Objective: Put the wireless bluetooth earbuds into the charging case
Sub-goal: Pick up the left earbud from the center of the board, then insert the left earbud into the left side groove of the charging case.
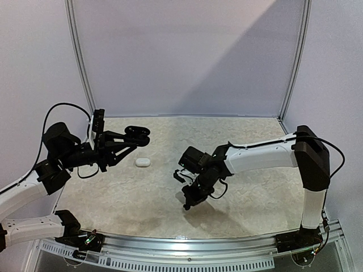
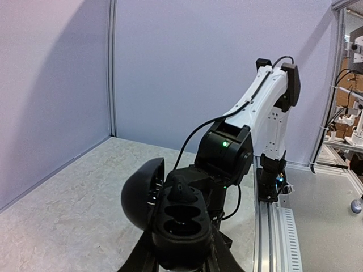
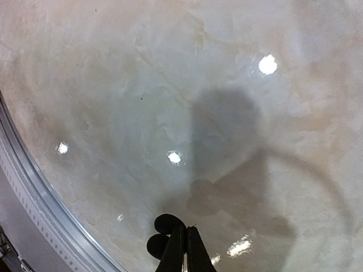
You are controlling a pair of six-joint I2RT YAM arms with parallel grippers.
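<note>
Top view. Left gripper (image 1: 126,141) is raised over the far left of the table (image 1: 255,198), clamped on a black case (image 1: 139,133) with its lid swung open. The case is too dark here to show its contents. A white case (image 1: 142,162), a small smooth rounded oblong, lies shut on the table just right of the left gripper, between the two arms. Right gripper (image 1: 187,203) points down near the table's middle, jaws together, its shadow just beneath. The table is beige, mottled and stone-like. A ribbed metal rail (image 1: 187,243) runs along the near edge.

Left wrist. The black case (image 2: 182,218) sits low in the frame between the fingers (image 2: 222,256), gripped at both sides. It is matte plastic. The domed lid (image 2: 142,195) is tipped open to the left. The body shows two oval wells, one behind the other. They are dark inside, and I cannot tell if a bud sits in either. Beyond stands the right arm (image 2: 255,107), a white shell with black joints and a green light (image 2: 226,143) on its wrist.

Right wrist. Right gripper (image 3: 182,241) has its jaws pressed shut, hanging above the glossy table (image 3: 142,102), which shows glare spots. A rounded black lump (image 3: 165,224) sits at the fingertips. I cannot tell whether it is a bud or part of the gripper. No earbud shows for certain in any view.
</note>
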